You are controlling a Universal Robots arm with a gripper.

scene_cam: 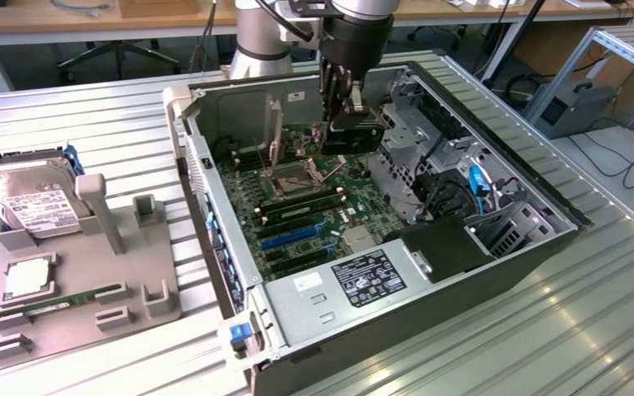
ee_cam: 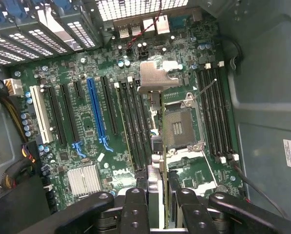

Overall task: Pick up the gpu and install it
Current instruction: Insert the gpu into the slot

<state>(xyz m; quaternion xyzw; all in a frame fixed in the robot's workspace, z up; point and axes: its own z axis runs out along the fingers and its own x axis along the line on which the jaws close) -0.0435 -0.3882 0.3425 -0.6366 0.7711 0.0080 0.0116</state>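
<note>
Black fingers [ee_cam: 135, 209] sit right up close in the wrist view, and the gripper [ee_cam: 159, 200] is clamped on the gpu [ee_cam: 155, 185], which is seen edge-on with its silver bracket [ee_cam: 157, 78] at the far end. From the exterior view, the gripper [scene_cam: 345, 115] hangs inside the open computer case [scene_cam: 328, 305] and the gpu [scene_cam: 350, 139] is held upright below it, over the motherboard [scene_cam: 295, 214]. The card hovers above the board near the CPU socket [ee_cam: 179, 126], with the blue slot [ee_cam: 95, 109] off to one side. On the exterior view's left, a hard drive [scene_cam: 36, 206] and a RAM stick [scene_cam: 69, 299] rest in a grey holder [scene_cam: 130, 247].
</note>
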